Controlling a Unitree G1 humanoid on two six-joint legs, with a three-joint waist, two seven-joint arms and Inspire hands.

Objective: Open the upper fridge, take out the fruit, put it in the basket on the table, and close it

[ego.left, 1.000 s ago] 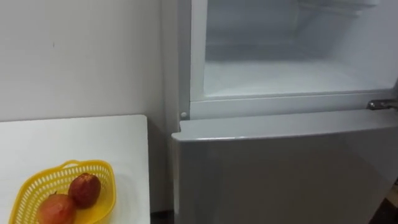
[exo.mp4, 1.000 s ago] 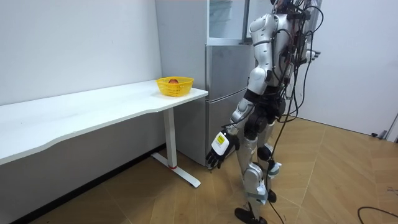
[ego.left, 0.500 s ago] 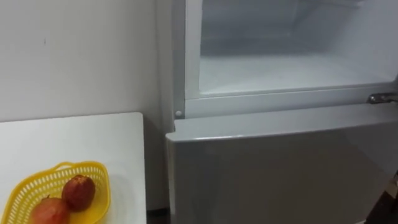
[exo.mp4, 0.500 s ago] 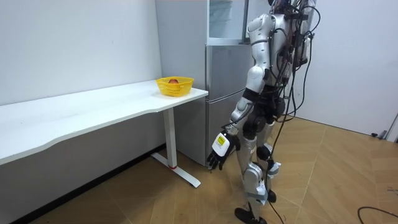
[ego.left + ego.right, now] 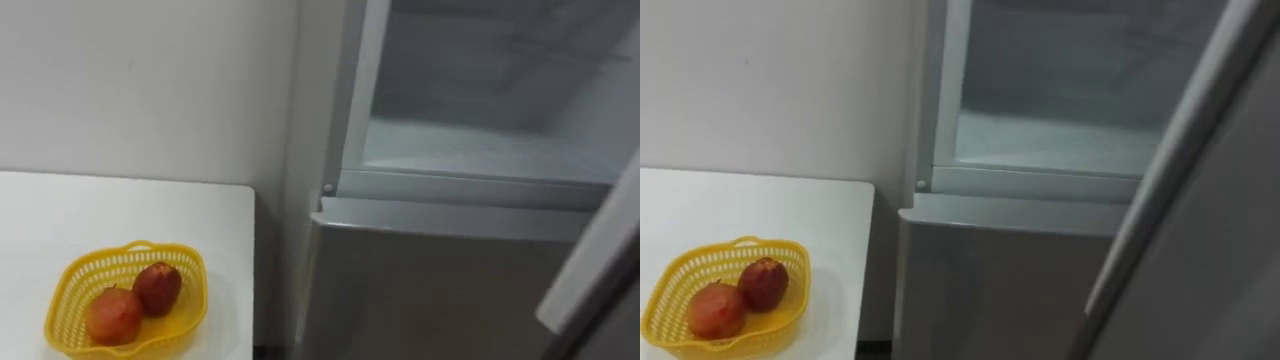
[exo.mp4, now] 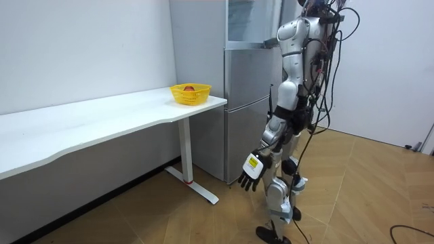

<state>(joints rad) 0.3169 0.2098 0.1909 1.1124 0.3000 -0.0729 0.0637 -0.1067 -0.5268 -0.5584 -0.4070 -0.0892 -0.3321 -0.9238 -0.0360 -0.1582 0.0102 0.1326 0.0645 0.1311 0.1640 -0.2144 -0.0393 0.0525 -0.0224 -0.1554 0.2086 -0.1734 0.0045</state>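
Fridge [image 6: 247, 102] is the biggest thing here: a tall grey three-door unit backed against the white wall [image 5: 150, 80]. Robot stands upright right in front of it, facing it, on the wood floor [image 6: 352, 196]. The white surface [image 5: 120, 215] sits just beside the fridge's L side w/ a narrow gap btw. them. It makes a handy drop-off spot next to the fridge, prob. why it's used.

Lower two doors are shut. Upper door [image 5: 1180, 170] is off its seal. Its pale edge cuts diagonally across the R side of the opening, close to the head cam, so it stands partway, neither wide nor closed. Upper compartment [image 5: 480, 110] looks bare on its floor as far as visible. The R part is hidden behind the door edge, so can't vouch for that bit.

Yellow mesh basket [image 5: 190, 285] sits on the surface, near the fridge's L side. Two red fruits [image 5: 114, 314] lie inside it, touching each other, kept from rolling by the basket walls. Judgement: the task's thing is prob. one of those fruits, already out of the fridge and parked in the basket; which one, can't tell. If so, only closing the upper door is left.

Left hand [image 6: 252, 169] hangs low at the robot's side, in front of the fridge's bottom door, approx. knee level. Fingers are released, spread loosely, grasping nothing. It's idle and prob. kept low to stay clear of the upper door's swing.
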